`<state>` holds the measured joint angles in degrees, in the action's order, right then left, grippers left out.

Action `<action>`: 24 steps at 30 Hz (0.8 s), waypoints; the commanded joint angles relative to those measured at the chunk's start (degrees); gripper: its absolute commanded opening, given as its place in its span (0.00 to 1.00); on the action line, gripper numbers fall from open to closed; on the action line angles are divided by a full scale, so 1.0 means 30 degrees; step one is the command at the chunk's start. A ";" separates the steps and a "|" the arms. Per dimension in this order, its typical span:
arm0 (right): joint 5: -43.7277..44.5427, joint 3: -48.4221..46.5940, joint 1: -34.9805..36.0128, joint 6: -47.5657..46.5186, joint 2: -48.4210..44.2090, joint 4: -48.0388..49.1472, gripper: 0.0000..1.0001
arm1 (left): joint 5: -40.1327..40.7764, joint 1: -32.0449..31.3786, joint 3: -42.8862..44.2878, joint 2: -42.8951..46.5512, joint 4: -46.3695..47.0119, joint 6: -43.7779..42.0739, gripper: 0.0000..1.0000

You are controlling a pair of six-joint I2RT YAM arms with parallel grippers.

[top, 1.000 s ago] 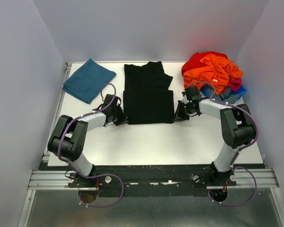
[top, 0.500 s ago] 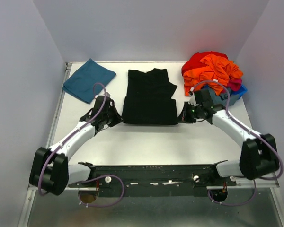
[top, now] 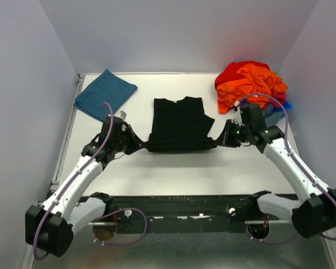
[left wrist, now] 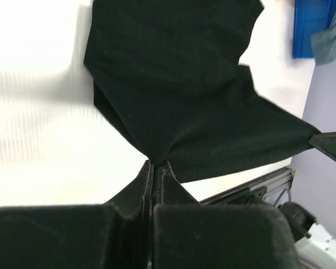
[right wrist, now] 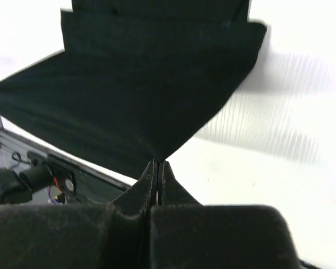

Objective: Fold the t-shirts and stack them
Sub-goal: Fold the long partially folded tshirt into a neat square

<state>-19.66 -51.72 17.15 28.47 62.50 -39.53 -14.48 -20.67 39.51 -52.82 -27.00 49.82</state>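
Note:
The black t-shirt (top: 179, 123) hangs stretched between my two grippers at the middle of the table, its near edge lifted and its collar end lying toward the back. No print shows on it. My left gripper (top: 139, 147) is shut on its near left corner (left wrist: 154, 158). My right gripper (top: 219, 140) is shut on its near right corner (right wrist: 158, 158). The black shirt fills part of the left wrist view (left wrist: 179, 84) and part of the right wrist view (right wrist: 145, 84). The folded teal-blue shirt (top: 105, 94) lies at the back left, apart from both grippers.
A pile of red and orange clothes (top: 251, 83) sits on a blue bin (top: 281, 107) at the back right, close behind my right arm. The table's near edge and metal rail (top: 179, 203) run in front. White walls close in both sides.
Both grippers have lifted and pulled the black shirt's near corners toward the table's front and outward. The shirt now shows shorter and stretched, its far end drawn forward.

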 commanded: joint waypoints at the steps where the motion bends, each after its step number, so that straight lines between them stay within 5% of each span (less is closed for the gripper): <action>1: 0.2012 -0.3434 -0.0499 -0.0290 0.3064 -0.0711 0.01 | 0.0520 0.0764 0.3026 -0.3624 0.1526 0.0471 0.00; 9: 0.1163 -1.1401 -0.1906 -0.0553 1.0067 -0.1207 0.01 | 0.2364 0.1731 0.7392 -1.0160 0.4167 0.1264 0.00; 24: -0.0943 -2.2915 -0.3547 -0.0378 2.1784 -0.2115 0.01 | 0.1723 0.2581 1.8408 -2.1235 0.2878 0.0443 0.00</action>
<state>-19.09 -111.70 7.90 27.83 120.29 -43.77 -10.52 -14.17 87.92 -110.96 -16.69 52.05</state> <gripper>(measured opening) 0.013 0.028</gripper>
